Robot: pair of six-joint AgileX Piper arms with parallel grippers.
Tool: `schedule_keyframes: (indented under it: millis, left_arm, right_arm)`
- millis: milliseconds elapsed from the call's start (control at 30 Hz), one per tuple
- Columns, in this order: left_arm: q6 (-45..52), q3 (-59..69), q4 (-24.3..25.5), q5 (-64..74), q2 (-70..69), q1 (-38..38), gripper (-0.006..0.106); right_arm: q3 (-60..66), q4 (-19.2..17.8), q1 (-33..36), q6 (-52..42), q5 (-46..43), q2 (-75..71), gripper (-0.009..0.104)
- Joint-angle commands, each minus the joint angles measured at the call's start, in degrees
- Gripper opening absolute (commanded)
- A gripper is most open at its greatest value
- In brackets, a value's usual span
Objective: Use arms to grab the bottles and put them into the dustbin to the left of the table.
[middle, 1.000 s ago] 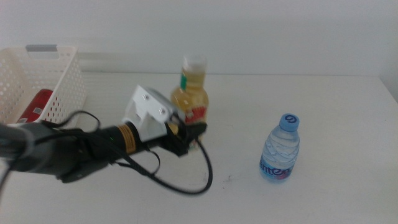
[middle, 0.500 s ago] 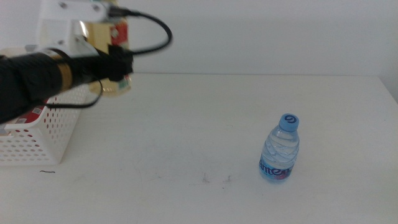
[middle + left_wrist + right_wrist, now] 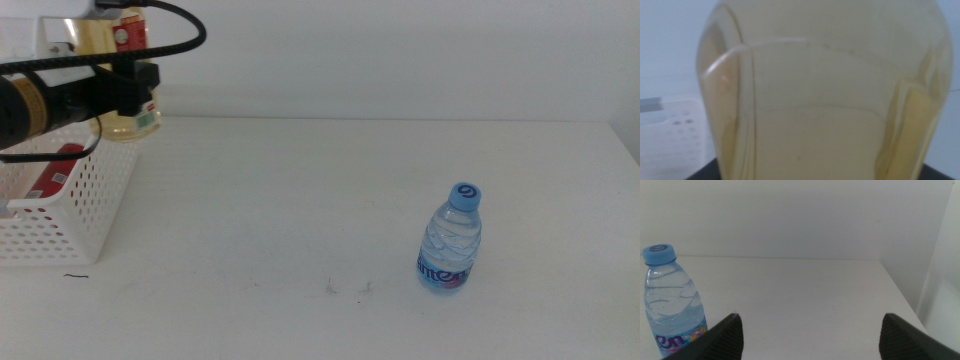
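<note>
Middle view: the left gripper (image 3: 135,85), clamped on the yellow bottle (image 3: 128,110), has carried it from mid-table to ten o'clock, beside the dustbin (image 3: 85,215) holding the red can (image 3: 50,175). Release looks next. The water bottle (image 3: 450,240) waits at four o'clock, the right gripper (image 3: 810,330) wide open near it.

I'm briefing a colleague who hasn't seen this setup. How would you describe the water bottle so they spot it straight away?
Start at the white table and look to its right half, far from the white dustbin on the left. Standing alone and upright there is the water bottle. It is small and clear with a blue cap and blue label, unlike the yellow bottle held just right of the dustbin by the left end effector.
</note>
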Motion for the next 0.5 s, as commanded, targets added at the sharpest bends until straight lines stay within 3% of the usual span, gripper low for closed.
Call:
schedule_keyframes:
  millis: [0, 133, 233, 367, 400, 467]
  left_arm:
    - [-0.5, -1.3, 0.7, -1.7, -1.0, 1.0, 0.023]
    - [-0.5, -1.3, 1.0, -1.5, -1.0, 2.1, 0.023]
    - [4.2, -1.9, -4.4, 0.2, -1.0, 4.0, 0.023]
    - [6.7, -4.4, -5.2, 5.3, -1.0, 5.1, 0.023]
    - [7.8, -4.8, -6.6, 6.9, -1.0, 5.1, 0.023]
    - [15.8, -5.9, -14.7, 10.4, -1.0, 5.1, 0.023]
  right_arm:
    - [0.2, -0.5, -0.2, -0.4, -0.8, -0.3, 0.081]
    - [0.2, -0.5, -0.2, -0.4, -0.8, -0.3, 0.081]
    - [0.2, -0.5, -0.2, -0.4, -0.8, -0.3, 0.081]
    - [0.2, -0.5, -0.2, -0.4, -0.8, -0.3, 0.081]
    - [0.2, -0.5, -0.2, -0.4, -0.8, -0.3, 0.081]
    - [0.2, -0.5, -0.2, -0.4, -0.8, -0.3, 0.081]
